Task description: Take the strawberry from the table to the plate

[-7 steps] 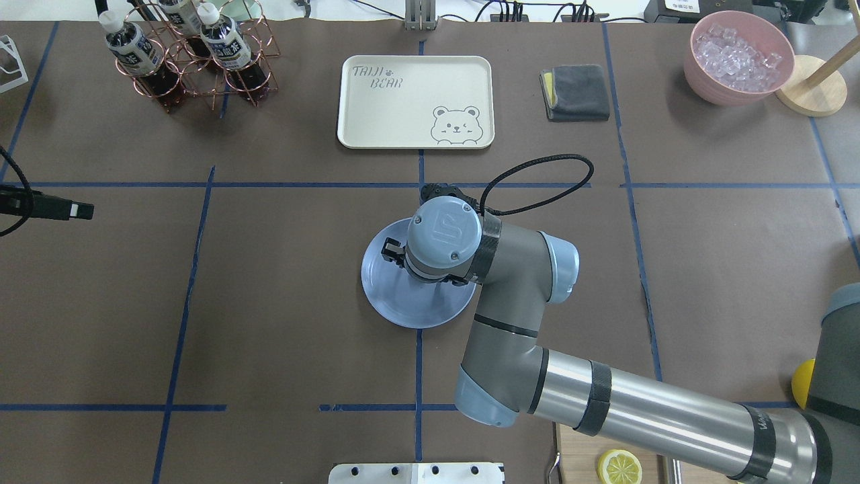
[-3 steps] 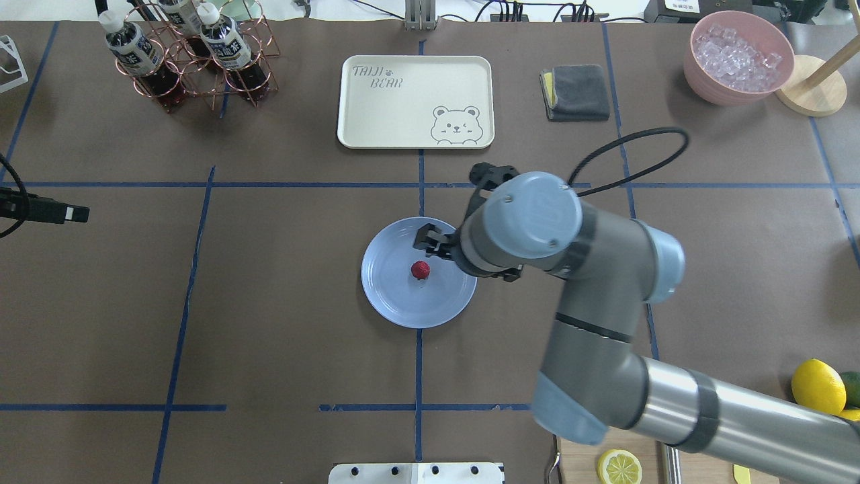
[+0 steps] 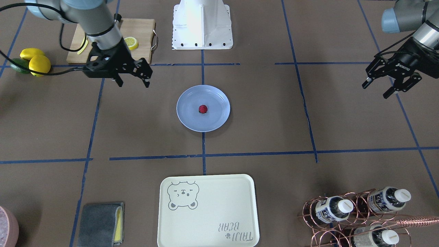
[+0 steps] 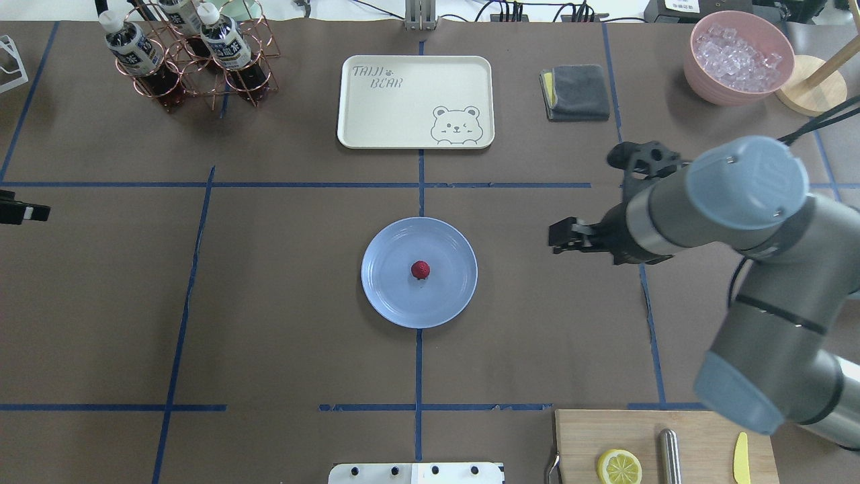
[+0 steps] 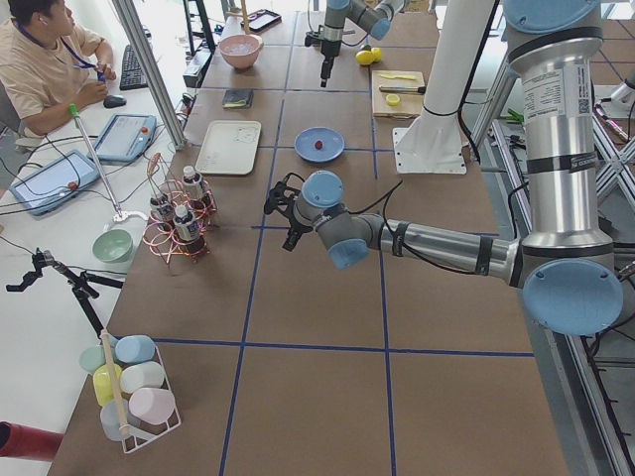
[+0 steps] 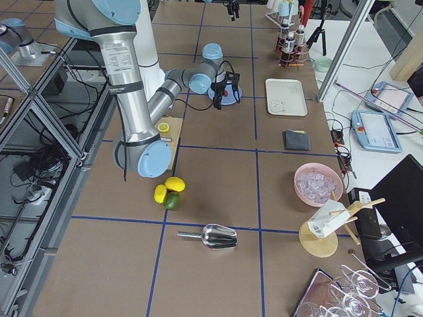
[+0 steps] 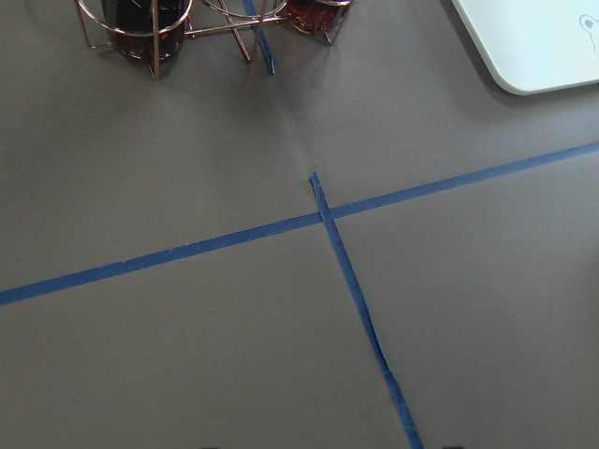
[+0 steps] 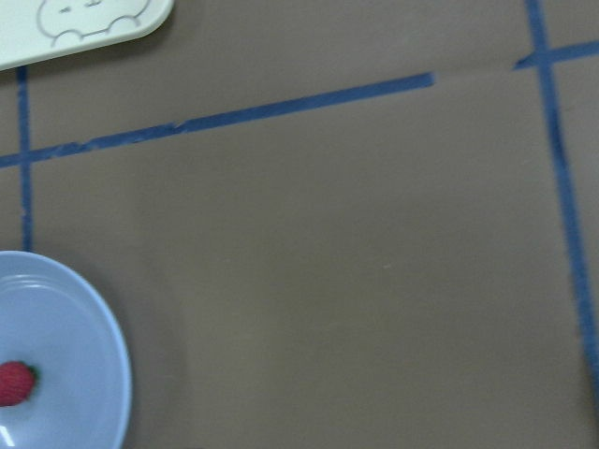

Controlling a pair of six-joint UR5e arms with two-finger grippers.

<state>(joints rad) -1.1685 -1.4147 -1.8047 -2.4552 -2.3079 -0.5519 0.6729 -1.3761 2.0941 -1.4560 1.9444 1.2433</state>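
Observation:
The strawberry (image 4: 420, 269) (image 3: 203, 109), small and dark red, lies near the middle of the light-blue plate (image 4: 384, 296) (image 3: 187, 120) at the centre of the brown table (image 4: 282, 289). My right gripper (image 3: 133, 83) (image 4: 559, 236) hangs open and empty above the table, well to the plate's right in the overhead view. The right wrist view catches the strawberry (image 8: 14, 383) on the plate (image 8: 75, 346) at its lower left corner. Far off at the table's left side my left gripper (image 3: 375, 91) is open and holds nothing.
A cream bear tray (image 4: 415, 101), a copper bottle rack (image 4: 185, 54), a grey cloth (image 4: 576, 92) and a pink bowl of ice (image 4: 738, 57) line the far side. A cutting board (image 4: 699, 430) with a lemon half (image 4: 619, 466) sits at the near right, with lemons (image 3: 36, 60) beside it.
My right gripper rose off the plate and swung away to the right, leaving the strawberry uncovered on the plate. The left gripper drew back slightly to the left.

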